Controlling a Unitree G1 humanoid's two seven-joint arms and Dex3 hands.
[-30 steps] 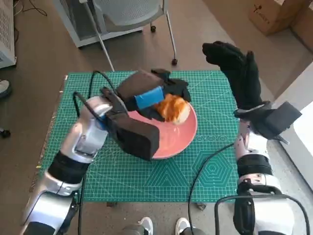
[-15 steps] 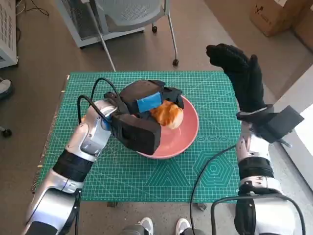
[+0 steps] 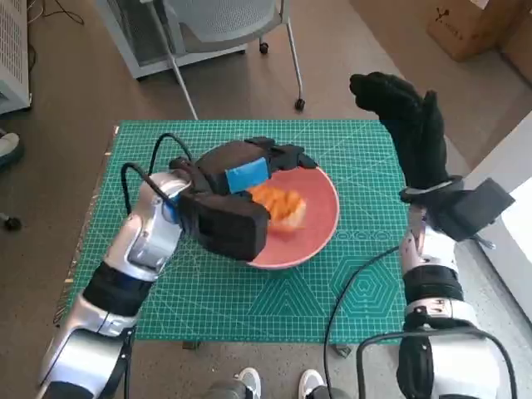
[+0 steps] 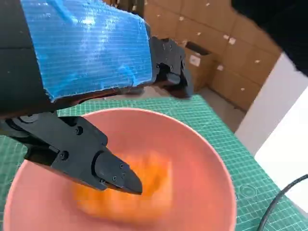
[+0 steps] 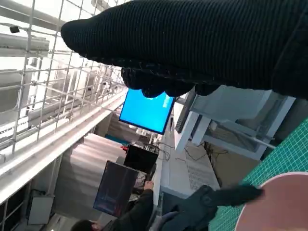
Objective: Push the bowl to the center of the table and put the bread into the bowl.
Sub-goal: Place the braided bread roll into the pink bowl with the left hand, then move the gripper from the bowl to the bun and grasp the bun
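Now, bread (image 3: 278,205): lies blurred inside the pink bowl (image 3: 320,218), long axis roughly across the worktop (image 3: 366,274).
Left hand (image 3: 249,173): over the bowl, fingers spread just above the bread, apparently released.
Right hand (image 3: 407,125): raised off to the side, holding nothing, fingers loosely apart.
Nearer hand: left.
Bowl: near worktop centre.
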